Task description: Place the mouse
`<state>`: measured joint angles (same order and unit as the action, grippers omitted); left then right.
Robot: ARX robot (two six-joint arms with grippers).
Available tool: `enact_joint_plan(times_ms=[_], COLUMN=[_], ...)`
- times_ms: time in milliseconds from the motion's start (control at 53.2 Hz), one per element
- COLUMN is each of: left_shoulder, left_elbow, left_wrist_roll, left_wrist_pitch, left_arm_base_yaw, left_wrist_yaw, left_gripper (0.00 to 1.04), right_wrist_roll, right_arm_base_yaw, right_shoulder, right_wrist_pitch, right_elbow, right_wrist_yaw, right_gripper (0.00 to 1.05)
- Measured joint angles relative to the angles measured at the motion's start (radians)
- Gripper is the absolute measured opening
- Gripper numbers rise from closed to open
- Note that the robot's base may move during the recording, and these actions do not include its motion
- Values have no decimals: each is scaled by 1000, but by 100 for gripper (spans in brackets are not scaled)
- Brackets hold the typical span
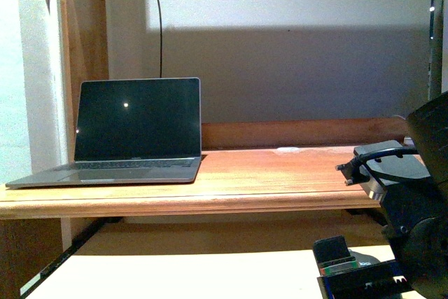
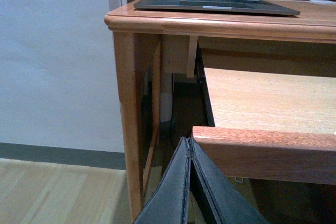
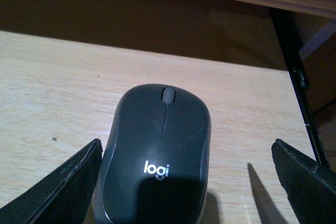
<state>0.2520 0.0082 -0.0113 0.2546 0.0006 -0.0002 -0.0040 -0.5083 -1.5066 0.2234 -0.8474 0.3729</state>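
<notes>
Right gripper (image 3: 186, 145) stands wide open astride the mouse (image 3: 157, 161), gripping nothing; the mouse lies flat on the pale pull-out shelf (image 3: 47, 87) beneath the desk (image 1: 280, 173), its wheel end pointing away from the wrist. I judge the step to be taking up the mouse for placing, and the set-up is lopsided: one finger (image 3: 68, 182) sits just beside the mouse's flank while the other finger (image 3: 304, 182) is well apart, so closing now would likely shove the mouse sideways across the wood before it is pinched. Better to shift the wrist until the mouse is centred, then close gently on its widest part, low enough not to slip off the rounded shell. Left gripper (image 2: 190, 141) is closed on nothing, blades pressed together, near the shelf's front corner. Whether the near finger touches the mouse cannot be told; the mouse's rear end is cut off by the frame, the front view does not show it clearly beside the dark arm, and no spot near the laptop (image 1: 136, 131) is marked for it
</notes>
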Motion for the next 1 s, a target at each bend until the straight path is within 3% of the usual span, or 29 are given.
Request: enact_joint_plan(times_ms=[339, 451, 639, 734, 997], left_shoulder=[-75, -210, -244, -246, -246], left_elbow=[0, 0, 0, 0, 0], left_wrist_roll=[0, 0, 0, 0, 0], left_wrist_pitch=[-77, -238, -251, -252, -253], left_arm_base_yaw=[0, 0, 0, 0, 0], left_wrist_yaw=[0, 0, 0, 0, 0], left_gripper=[3, 3, 3, 3, 3], right_wrist_roll=[12, 27, 50, 83, 121], right_arm_base_yaw=[4, 12, 26, 42, 51], right_shoulder=[-66, -89, -101, -88, 86], right_wrist_pitch=[-43, -54, -54, -71, -162], right_elbow=[-41, -60, -69, -69, -68], right_wrist_yaw=[2, 1, -18, -19, -44], right_gripper=[97, 97, 73, 56, 55])
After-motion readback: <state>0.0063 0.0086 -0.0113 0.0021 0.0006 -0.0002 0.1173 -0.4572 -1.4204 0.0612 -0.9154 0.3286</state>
